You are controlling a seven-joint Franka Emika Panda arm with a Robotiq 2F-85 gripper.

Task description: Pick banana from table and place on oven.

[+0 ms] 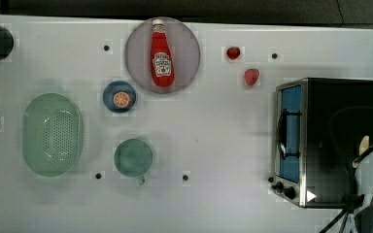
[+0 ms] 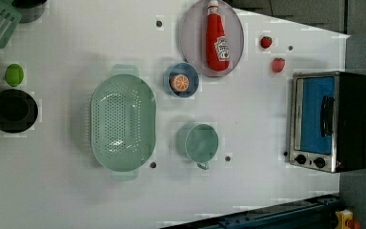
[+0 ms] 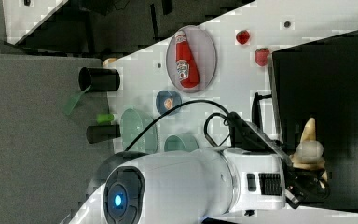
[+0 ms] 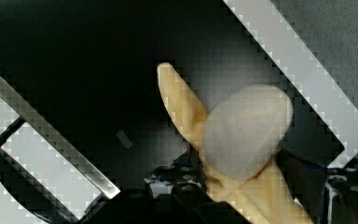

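Banana (image 4: 242, 140) sits over the oven's (image 3: 326, 93) black top, between the fingers (image 4: 186, 184); grip or release cannot be told; ketchup bottle (image 1: 161, 54) lies on plate (image 1: 187, 53).

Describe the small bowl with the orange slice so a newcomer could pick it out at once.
Start at the large round plate carrying the ketchup bottle. In the top view, just below the plate's left edge sits a small dark blue bowl with an orange slice inside. The cup and colander nearby are pale green.
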